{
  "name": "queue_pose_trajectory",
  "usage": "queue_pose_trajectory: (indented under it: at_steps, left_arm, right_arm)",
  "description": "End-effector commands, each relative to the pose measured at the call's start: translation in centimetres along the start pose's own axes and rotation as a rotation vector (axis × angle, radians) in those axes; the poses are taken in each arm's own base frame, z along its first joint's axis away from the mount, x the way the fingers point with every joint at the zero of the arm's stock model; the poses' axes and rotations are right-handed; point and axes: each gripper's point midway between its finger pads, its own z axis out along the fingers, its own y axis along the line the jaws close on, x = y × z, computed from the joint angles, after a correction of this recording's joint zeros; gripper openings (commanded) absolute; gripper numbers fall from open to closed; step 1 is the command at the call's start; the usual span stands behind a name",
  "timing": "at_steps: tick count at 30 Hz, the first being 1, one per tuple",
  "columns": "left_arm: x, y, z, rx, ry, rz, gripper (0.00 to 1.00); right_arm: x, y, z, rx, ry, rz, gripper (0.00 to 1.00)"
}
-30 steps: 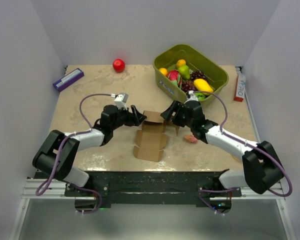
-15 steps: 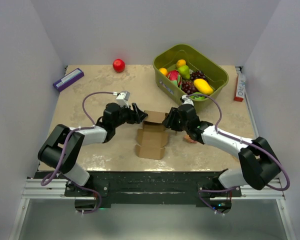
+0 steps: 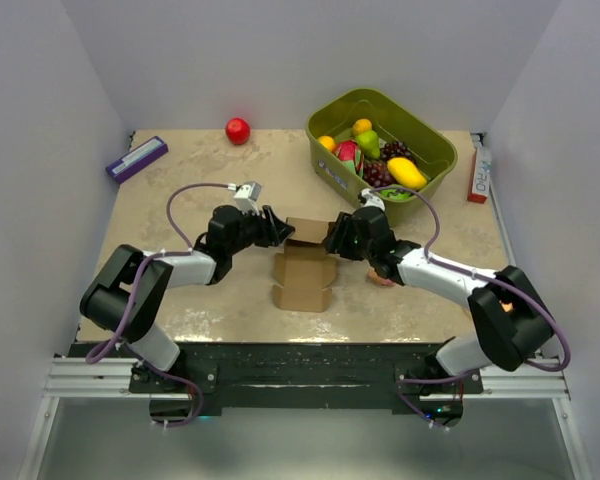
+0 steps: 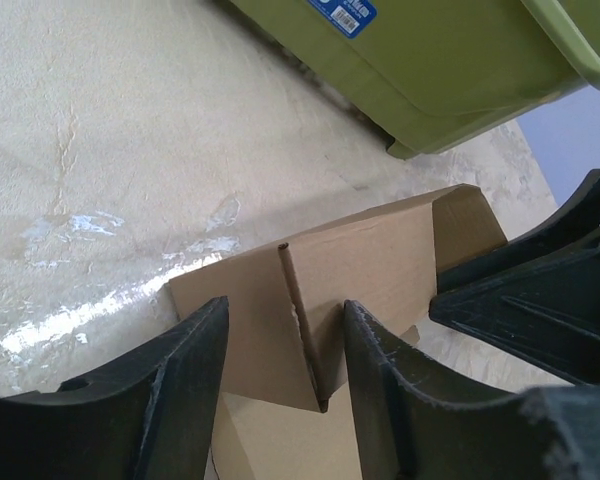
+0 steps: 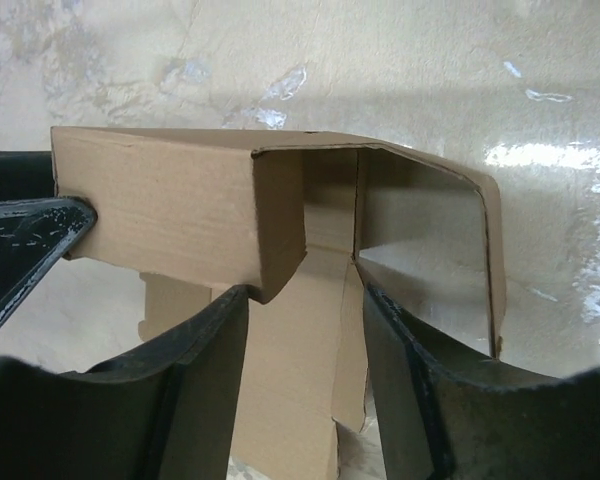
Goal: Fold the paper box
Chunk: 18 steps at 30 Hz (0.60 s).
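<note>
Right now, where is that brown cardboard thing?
In the top view the paper box lies mid-table, its far end between the left gripper and right gripper, nearer than the green bin.

Your left arm [image 3: 185, 268] and right arm [image 3: 435, 272] wear white shells, black joints, lilac cables [image 3: 192, 187]; left hand [image 3: 284, 232] and right hand [image 3: 332, 239] are matte black.

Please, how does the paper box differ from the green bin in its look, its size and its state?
The paper box is plain brown cardboard; the green bin is olive green. The paper box is much smaller than the green bin. The paper box is half folded, far panels raised, near part flat, with nothing inside; the green bin holds fruit. Both rest on the table.
</note>
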Motion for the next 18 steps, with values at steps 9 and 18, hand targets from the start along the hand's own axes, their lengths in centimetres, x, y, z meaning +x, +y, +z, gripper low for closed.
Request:
queue_pose_trajectory:
  at_steps: [9, 18]
  left_arm:
    - [-1.8, -0.1, 0.7, -0.001, -0.052, 0.016, 0.42]
    - [-1.9, 0.1, 0.6, -0.014, -0.051, 0.030, 0.34]
  right_arm:
    - [-2.1, 0.3, -1.5, 0.013, -0.055, 0.006, 0.42]
    - [-2.4, -1.3, -1.0, 0.069, -0.082, -0.005, 0.24]
